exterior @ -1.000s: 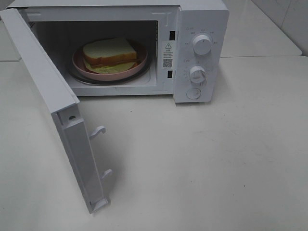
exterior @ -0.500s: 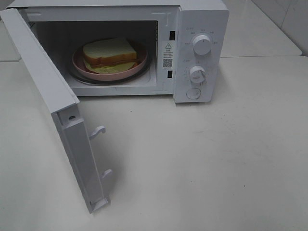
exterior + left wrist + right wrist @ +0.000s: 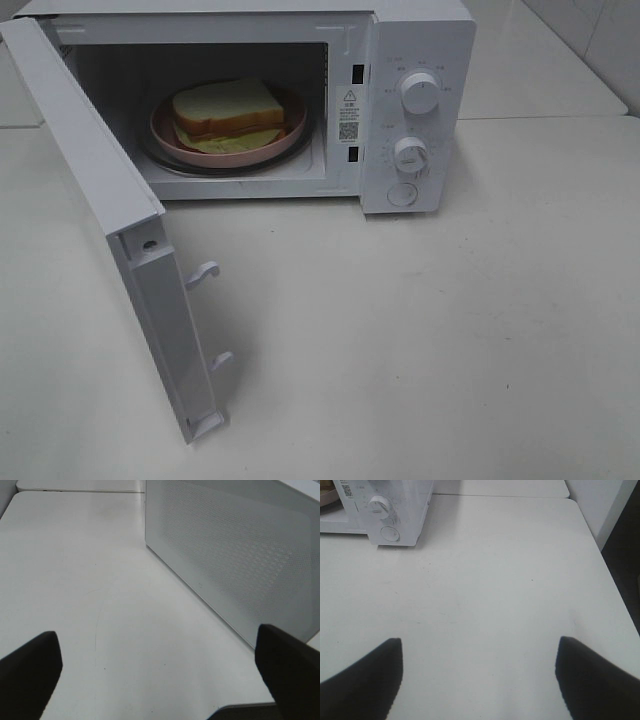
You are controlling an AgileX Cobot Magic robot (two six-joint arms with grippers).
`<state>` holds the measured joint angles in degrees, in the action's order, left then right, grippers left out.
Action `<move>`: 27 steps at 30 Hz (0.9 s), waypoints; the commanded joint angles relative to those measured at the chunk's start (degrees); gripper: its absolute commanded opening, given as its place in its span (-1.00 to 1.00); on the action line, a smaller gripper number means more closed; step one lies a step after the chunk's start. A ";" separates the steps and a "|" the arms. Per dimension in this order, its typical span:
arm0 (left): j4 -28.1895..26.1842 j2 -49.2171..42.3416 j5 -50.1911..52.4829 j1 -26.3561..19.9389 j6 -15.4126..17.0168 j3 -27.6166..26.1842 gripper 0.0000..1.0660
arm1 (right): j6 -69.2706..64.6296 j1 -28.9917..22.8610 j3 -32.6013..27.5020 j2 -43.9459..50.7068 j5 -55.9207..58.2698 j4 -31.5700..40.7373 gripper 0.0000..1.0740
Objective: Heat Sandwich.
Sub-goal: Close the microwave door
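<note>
Your sandwich (image 3: pixel 227 112) lies on the pink plate (image 3: pixel 165 135) inside the microwave (image 3: pixel 420 50), at about 11 o'clock in the high view. The door (image 3: pixel 95 175) stands open, swung out toward 8 o'clock over the table (image 3: pixel 450 340). Your left claw (image 3: pixel 159 667) is spread wide and empty near a perforated white panel (image 3: pixel 235 555). Your right claw (image 3: pixel 477 677) is also wide, holding nothing.
</note>
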<state>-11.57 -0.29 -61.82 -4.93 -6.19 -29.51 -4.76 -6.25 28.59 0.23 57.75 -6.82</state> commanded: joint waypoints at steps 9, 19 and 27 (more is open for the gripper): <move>0.00 -0.63 0.23 0.29 0.06 0.06 0.83 | 0.06 0.34 0.00 1.55 -0.86 -0.06 0.42; -0.17 -0.63 0.23 0.29 0.06 0.06 0.83 | 0.06 0.34 0.00 1.55 -0.86 -0.06 0.42; -0.17 -0.63 0.23 0.29 0.06 0.06 0.83 | 0.06 0.34 0.00 1.55 -0.86 -0.06 0.42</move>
<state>-11.57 -0.29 -61.82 -4.93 -6.19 -29.51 -4.70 -6.25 28.59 0.23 57.75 -6.82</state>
